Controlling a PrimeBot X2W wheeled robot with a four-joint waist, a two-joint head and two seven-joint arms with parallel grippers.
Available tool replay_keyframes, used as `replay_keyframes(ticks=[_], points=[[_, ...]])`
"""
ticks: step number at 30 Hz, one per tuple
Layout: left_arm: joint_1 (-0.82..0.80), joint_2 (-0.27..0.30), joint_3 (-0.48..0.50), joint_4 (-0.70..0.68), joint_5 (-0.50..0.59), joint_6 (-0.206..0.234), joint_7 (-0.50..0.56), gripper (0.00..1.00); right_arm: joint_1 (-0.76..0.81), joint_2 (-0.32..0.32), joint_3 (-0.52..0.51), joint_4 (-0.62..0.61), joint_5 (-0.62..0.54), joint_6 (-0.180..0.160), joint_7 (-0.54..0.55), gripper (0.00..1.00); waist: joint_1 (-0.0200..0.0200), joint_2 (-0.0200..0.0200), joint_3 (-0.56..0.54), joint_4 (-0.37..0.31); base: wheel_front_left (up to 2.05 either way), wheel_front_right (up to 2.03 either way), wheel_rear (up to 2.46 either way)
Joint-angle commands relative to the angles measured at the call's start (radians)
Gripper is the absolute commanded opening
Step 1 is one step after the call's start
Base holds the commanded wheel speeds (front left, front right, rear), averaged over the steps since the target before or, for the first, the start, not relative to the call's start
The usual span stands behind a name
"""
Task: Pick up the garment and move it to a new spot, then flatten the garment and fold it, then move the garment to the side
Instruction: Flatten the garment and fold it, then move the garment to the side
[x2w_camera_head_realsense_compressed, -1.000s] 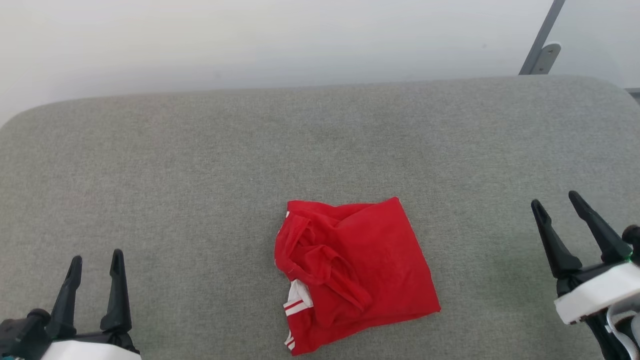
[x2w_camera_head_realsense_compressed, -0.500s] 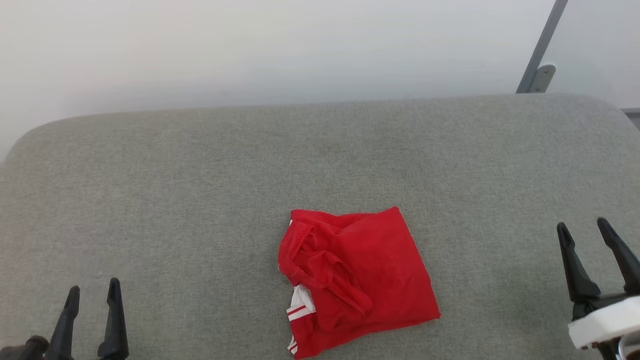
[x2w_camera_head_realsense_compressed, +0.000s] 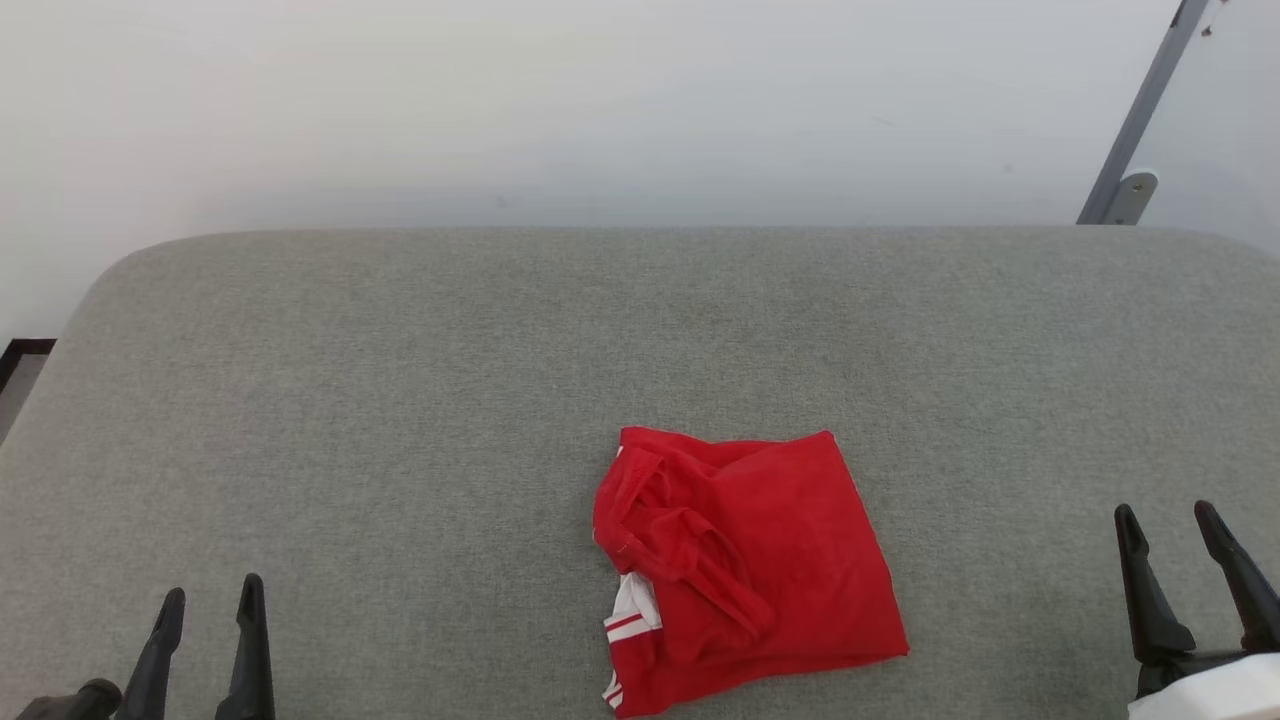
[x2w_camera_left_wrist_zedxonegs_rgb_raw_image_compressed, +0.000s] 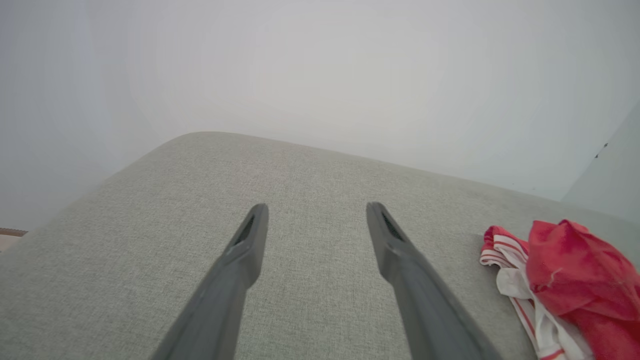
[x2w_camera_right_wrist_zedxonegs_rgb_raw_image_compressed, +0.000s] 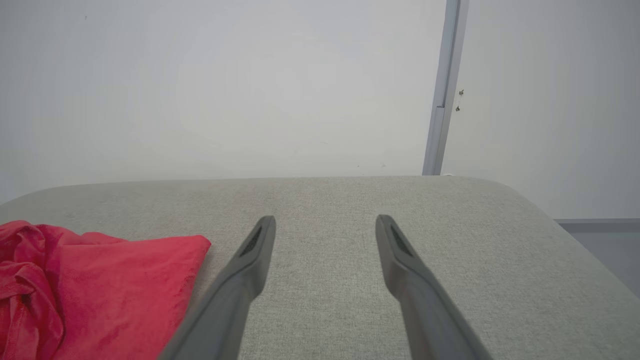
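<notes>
The garment (x2w_camera_head_realsense_compressed: 745, 570) is a red T-shirt folded into a rough square, lying on the grey padded surface (x2w_camera_head_realsense_compressed: 400, 400) near its front middle. A white sleeve with red stripes pokes out at its lower left. In the left wrist view the garment (x2w_camera_left_wrist_zedxonegs_rgb_raw_image_compressed: 565, 285) lies at the right edge; in the right wrist view the garment (x2w_camera_right_wrist_zedxonegs_rgb_raw_image_compressed: 100, 290) lies at the left. My left gripper (x2w_camera_head_realsense_compressed: 210, 595) stands open at the lower left, far from the shirt. Over at the lower right, my right gripper (x2w_camera_head_realsense_compressed: 1165, 515) is open too, holding nothing.
A white wall rises behind the surface's rounded far edge. A grey metal post (x2w_camera_head_realsense_compressed: 1140, 130) with a bracket stands at the back right. A dark strip of floor edge (x2w_camera_head_realsense_compressed: 20, 355) shows at the far left.
The head camera has tilted and turned, so the whole picture shifted down and right. Both grippers have drawn back toward the bottom edge. The garment lies as it did.
</notes>
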Motion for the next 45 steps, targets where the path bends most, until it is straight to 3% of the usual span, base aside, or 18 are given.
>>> replay_keyframes(ticks=[1,16,23,29,38,45], points=[[-0.003,0.005,-0.003,0.0,0.003,-0.003,-0.005,1.0,0.013,0.004,-0.006,-0.002,-0.002,0.0,-0.004,1.0,0.0,-0.0001,-0.002,0.003,0.0,0.0,0.0],[-0.019,0.015,-0.031,-0.019,0.008,-0.003,-0.005,1.0,0.019,0.011,0.029,0.007,0.004,0.0,-0.004,1.0,0.0,-0.0001,-0.003,0.022,0.0,0.0,0.0],[-0.009,0.012,-0.027,-0.034,-0.004,-0.003,-0.005,1.0,-0.04,-0.066,0.203,0.07,0.104,0.0,-0.001,1.0,0.0,-0.0001,-0.003,0.036,0.0,0.0,0.0],[0.004,0.007,-0.031,-0.034,-0.013,-0.003,-0.005,1.0,-0.13,-0.162,0.366,0.082,0.22,0.0,0.093,1.0,0.0,-0.0001,0.005,0.06,0.0,0.0,0.0],[-0.014,-0.006,-0.059,-0.027,-0.029,-0.003,-0.005,1.0,-0.299,-0.3,0.543,0.057,0.401,0.0,0.392,1.0,0.0,-0.0001,0.058,0.119,0.0,0.0,0.0],[-0.056,-0.013,-0.093,-0.013,-0.032,-0.003,-0.005,1.0,-0.42,-0.336,0.625,0.074,0.489,0.0,0.618,1.0,0.0,-0.0001,0.115,0.169,0.0,0.0,0.0]])
